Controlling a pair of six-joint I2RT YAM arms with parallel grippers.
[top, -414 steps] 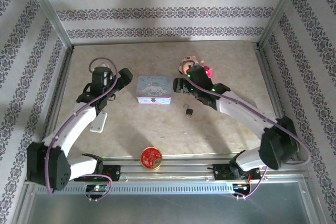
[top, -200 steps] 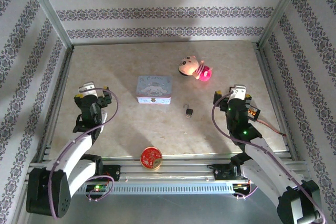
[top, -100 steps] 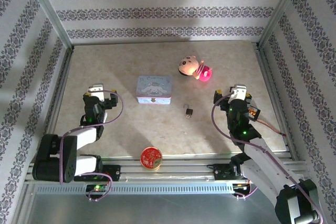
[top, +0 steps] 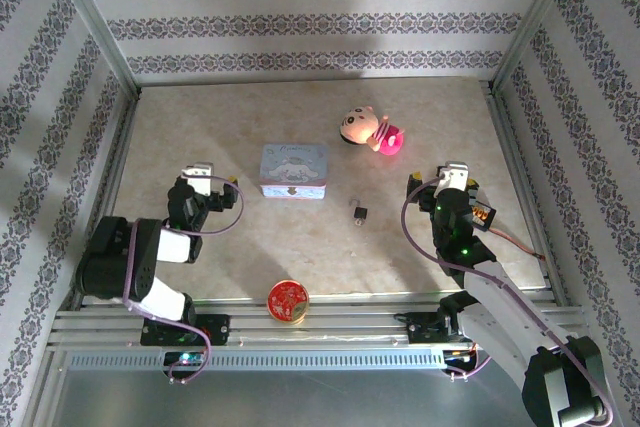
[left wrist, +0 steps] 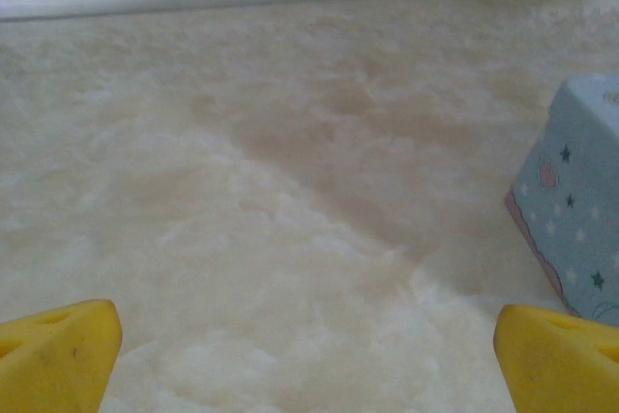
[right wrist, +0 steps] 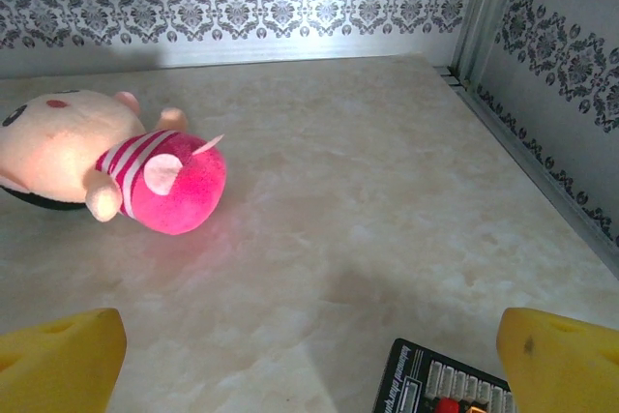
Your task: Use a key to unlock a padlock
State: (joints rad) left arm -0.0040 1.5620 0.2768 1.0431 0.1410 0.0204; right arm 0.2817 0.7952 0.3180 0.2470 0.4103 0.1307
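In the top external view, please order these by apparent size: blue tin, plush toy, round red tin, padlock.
blue tin
plush toy, close to the tin, so unsure
round red tin
padlock, smallest by far

the left arm sits folded low at about 8 o'clock in the overhead view. the left claw (top: 205, 180) points toward 12, its yellow fingertips (left wrist: 58, 355) spread wide with nothing between them. the right arm is folded at 4 o'clock. the right claw (top: 437, 179) gapes likewise, fingertips (right wrist: 58, 360) far apart.
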